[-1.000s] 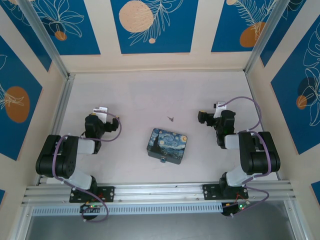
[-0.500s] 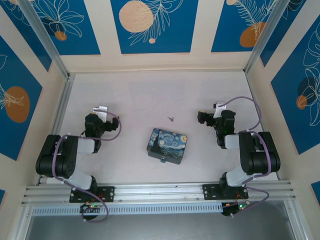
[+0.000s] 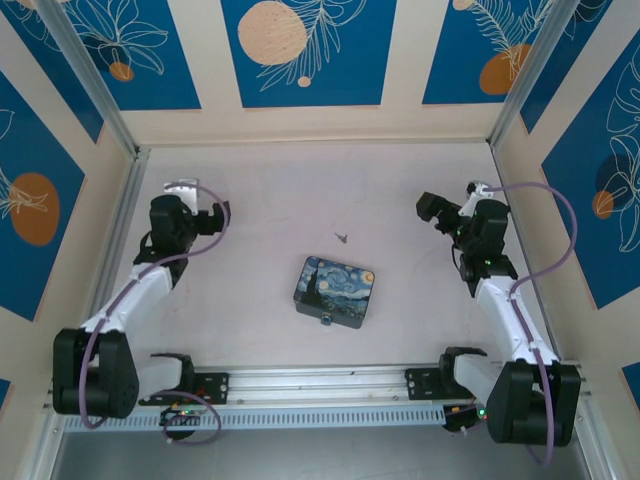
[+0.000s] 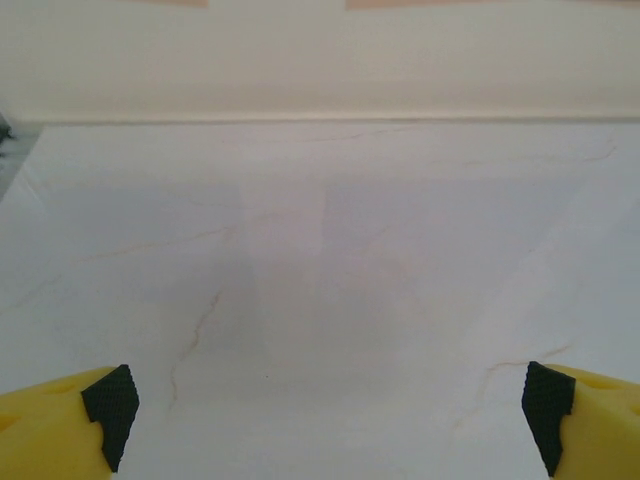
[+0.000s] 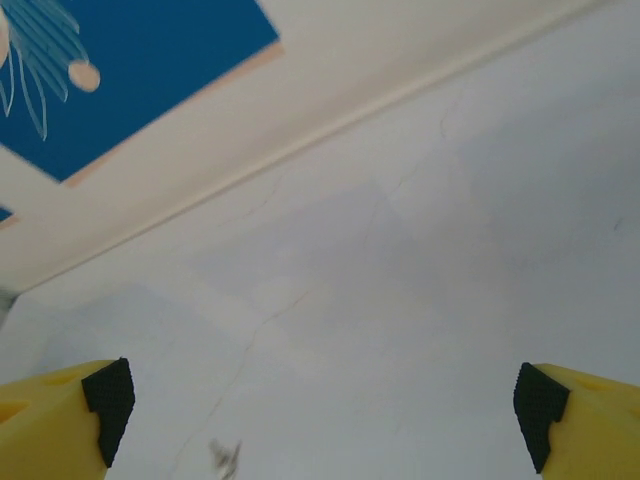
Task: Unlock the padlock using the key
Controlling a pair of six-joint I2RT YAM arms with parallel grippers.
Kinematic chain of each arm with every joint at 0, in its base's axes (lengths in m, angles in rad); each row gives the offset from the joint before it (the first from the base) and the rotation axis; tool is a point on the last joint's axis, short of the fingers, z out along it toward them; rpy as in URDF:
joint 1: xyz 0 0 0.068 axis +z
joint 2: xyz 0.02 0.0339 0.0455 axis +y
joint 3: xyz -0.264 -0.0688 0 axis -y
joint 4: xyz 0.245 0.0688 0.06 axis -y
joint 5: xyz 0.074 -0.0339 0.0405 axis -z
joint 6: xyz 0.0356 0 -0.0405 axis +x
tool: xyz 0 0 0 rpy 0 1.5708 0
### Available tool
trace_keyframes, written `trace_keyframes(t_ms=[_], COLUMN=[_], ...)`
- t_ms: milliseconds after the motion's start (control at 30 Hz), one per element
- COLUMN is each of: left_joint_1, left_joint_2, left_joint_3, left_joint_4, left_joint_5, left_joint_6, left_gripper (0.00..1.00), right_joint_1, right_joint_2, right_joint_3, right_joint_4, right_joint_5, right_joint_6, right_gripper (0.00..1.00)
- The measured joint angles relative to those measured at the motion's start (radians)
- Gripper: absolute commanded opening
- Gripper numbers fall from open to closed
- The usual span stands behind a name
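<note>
The key [image 3: 343, 237] is a tiny grey sliver lying on the white table, just beyond the painted tin [image 3: 335, 291]. It also shows blurred at the bottom of the right wrist view, key [image 5: 225, 458]. The padlock [image 3: 326, 320] is a tiny dark piece at the tin's near edge. My left gripper [image 3: 215, 213] hovers open at the far left, well away from both; in its wrist view the left gripper [image 4: 328, 415] has bare table between its fingers. My right gripper [image 3: 428, 208] is open to the right of the key, and the right gripper [image 5: 325, 410] holds nothing.
The blue-and-yellow tin sits mid-table between the two arms. Patterned walls [image 3: 300, 55] enclose the table on three sides, and an aluminium rail [image 3: 320, 385] runs along the near edge. Open table surface [image 3: 300, 190] lies beyond the key.
Both arms have unfolded from their tucked pose and stretched out over the table. The left gripper moved up-left, the right gripper up-right. Tin, padlock and key have not moved.
</note>
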Motion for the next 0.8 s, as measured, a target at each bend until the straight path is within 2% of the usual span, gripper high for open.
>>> trace_keyframes(t_ms=[133, 233, 400, 600, 800], left_joint_1=[-0.003, -0.031, -0.182, -0.37, -0.48], left_joint_2=[-0.061, -0.071, -0.092, -0.094, -0.079], left_joint_3=[0.022, 0.018, -0.026, -0.063, -0.071], left_joint_4=[-0.144, -0.224, -0.28, -0.29, -0.287], left_joint_5=[0.081, 0.148, 0.196, 0.194, 0.164], left_joint_6=[-0.175, -0.294, -0.421, -0.513, -0.578], left_gripper=[1.0, 1.0, 1.0, 1.0, 1.0], right_joint_1=[0.048, 0.09, 0.142, 0.245, 0.4], right_joint_2=[-0.074, -0.19, -0.377, -0.406, -0.371], right_joint_3=[-0.014, -0.04, -0.1, -0.188, -0.208], right_joint_4=[-0.209, -0.359, -0.527, -0.586, -0.57], right_joint_5=[-0.134, -0.204, -0.275, -0.306, -0.271], right_joint_6=[0.048, 0.086, 0.162, 0.277, 0.373], right_gripper=[0.91, 0.91, 0.9, 0.88, 0.88])
